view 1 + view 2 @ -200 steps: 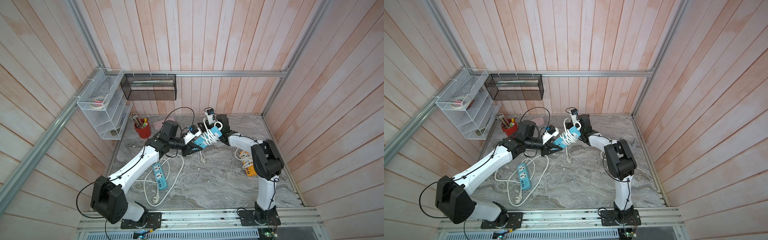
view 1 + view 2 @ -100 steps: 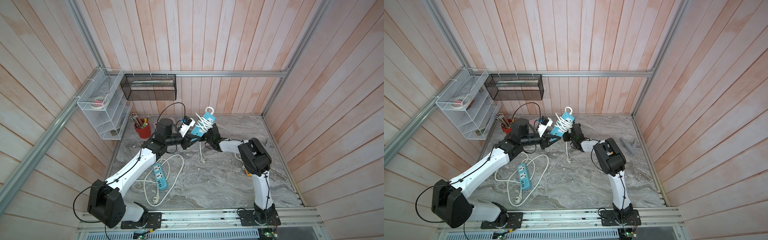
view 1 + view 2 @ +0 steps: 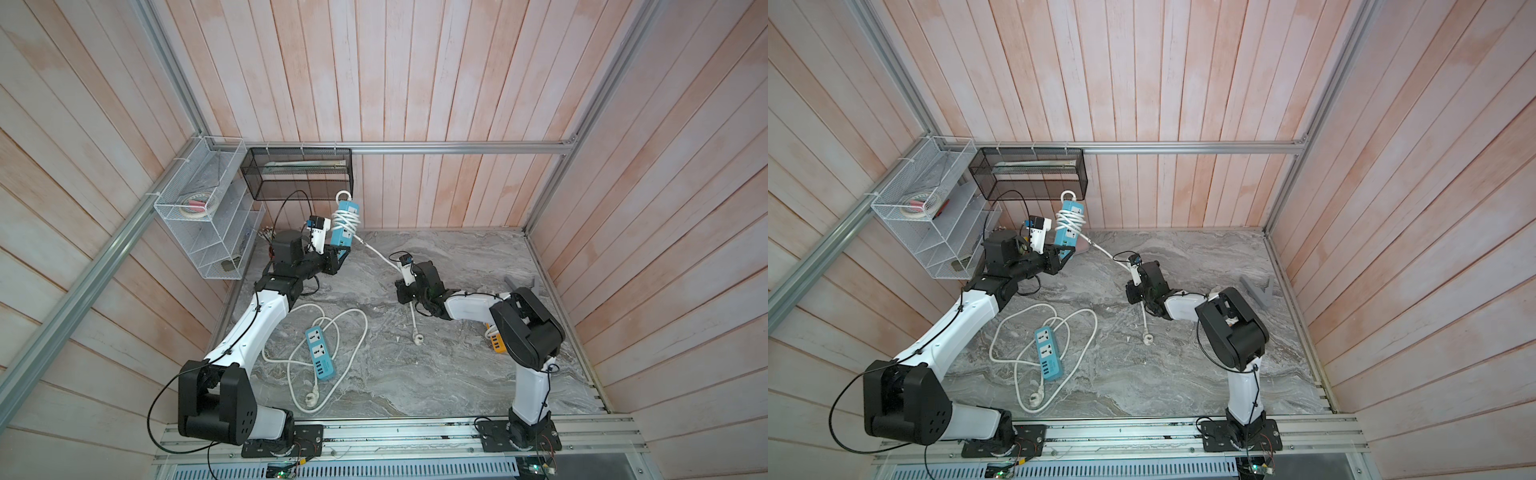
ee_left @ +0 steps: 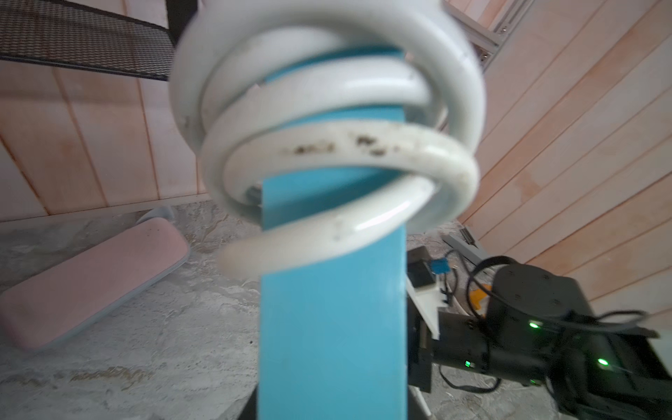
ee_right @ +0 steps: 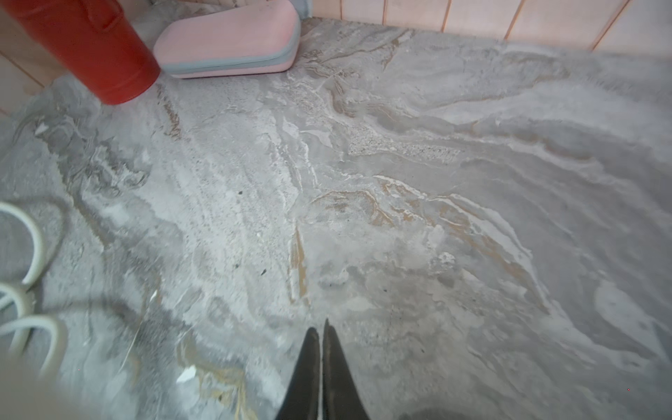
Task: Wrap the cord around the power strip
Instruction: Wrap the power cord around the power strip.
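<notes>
A blue power strip (image 3: 344,226) (image 3: 1068,232) stands upright in the air at the back left, my left gripper (image 3: 338,259) (image 3: 1065,257) shut on its lower end. Several turns of white cord (image 3: 347,216) (image 4: 338,152) coil around its upper half. From the coils the cord (image 3: 1104,251) slopes down to my right arm, passes it, and ends in a plug (image 3: 417,340) lying on the table. My right gripper (image 3: 400,293) (image 5: 322,327) hovers low over the marble table, shut, with nothing showing between its fingertips. In the left wrist view the strip (image 4: 332,309) hides the jaws.
A second blue power strip (image 3: 320,353) with a loose white cord and plug (image 3: 311,401) lies front left. An orange strip (image 3: 496,343) sits behind the right arm. A pink case (image 5: 229,40) and red cup (image 5: 98,47) stand at the back left, under a wire shelf (image 3: 208,220) and a black mesh basket (image 3: 301,174).
The left arm has raised the power strip and swung it upright toward the back left. The right gripper has drawn away from it toward the front, dropped toward the table and shut.
</notes>
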{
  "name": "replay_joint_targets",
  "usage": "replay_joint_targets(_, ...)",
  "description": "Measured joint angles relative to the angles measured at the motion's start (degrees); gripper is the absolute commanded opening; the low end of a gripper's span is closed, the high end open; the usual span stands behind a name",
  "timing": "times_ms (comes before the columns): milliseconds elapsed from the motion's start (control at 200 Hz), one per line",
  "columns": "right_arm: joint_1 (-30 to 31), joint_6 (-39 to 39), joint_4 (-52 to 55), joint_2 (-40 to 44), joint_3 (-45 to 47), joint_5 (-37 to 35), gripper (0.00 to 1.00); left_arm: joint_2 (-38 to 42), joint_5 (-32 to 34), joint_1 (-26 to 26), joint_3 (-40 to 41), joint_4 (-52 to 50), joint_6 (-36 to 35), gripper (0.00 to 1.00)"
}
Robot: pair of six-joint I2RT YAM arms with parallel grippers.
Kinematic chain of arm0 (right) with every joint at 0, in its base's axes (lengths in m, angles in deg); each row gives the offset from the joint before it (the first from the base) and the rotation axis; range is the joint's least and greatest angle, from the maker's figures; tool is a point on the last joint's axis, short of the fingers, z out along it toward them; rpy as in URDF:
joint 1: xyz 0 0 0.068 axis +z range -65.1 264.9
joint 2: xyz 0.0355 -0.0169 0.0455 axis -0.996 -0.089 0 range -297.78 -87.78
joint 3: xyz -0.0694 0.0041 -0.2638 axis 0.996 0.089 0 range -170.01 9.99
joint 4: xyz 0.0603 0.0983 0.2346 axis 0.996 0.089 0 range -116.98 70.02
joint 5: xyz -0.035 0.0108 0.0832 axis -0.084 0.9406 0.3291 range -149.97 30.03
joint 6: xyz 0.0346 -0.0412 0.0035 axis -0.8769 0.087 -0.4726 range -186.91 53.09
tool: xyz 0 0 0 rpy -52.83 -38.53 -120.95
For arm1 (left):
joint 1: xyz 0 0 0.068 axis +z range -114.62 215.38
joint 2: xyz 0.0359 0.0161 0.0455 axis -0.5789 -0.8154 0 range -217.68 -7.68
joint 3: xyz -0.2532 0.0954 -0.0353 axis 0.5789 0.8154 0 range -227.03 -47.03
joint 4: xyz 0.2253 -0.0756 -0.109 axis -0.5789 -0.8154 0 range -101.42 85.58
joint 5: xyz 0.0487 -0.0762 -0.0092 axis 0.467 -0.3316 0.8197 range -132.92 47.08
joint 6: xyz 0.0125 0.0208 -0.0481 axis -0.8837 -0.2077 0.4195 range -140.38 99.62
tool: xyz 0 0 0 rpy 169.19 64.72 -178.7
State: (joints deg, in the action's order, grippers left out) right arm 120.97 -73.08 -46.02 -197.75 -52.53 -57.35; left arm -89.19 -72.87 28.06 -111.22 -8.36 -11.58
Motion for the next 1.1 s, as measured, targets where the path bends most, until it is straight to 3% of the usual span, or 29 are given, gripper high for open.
replay_joint_targets(255,3.8,20.7,5.2,12.0,0.7,-6.8,0.0,-7.4,7.8,1.2,-4.6,-6.2,-5.1,0.0)
replay_joint_targets(420,6.6,29.6,7.3,16.7,-0.9,-5.6,0.0,-12.1,15.8,-3.8,-8.6,-11.5,-12.9,0.0)
replay_joint_targets(590,4.8,35.9,13.4,15.4,-12.7,-4.1,0.0,-17.9,18.2,-9.8,-13.9,-18.1,-21.1,0.0)
replay_joint_targets(720,0.4,36.9,18.3,11.3,-22.3,0.2,0.0,-18.3,16.6,-14.4,-13.7,-20.4,-25.3,0.0)
replay_joint_targets(855,-4.5,38.0,25.2,5.1,-32.0,5.5,0.0,-17.1,10.5,-18.0,-12.5,-22.8,-30.9,0.0)
replay_joint_targets(995,-7.5,41.9,39.1,-1.9,-41.9,12.1,0.0,-15.1,3.4,-23.8,-12.1,-24.6,-36.2,0.0)
replay_joint_targets(1100,-8.6,44.3,48.5,-5.8,-47.4,17.2,0.02,-14.8,-0.2,-24.1,-12.5,-27.2,-36.8,0.0)
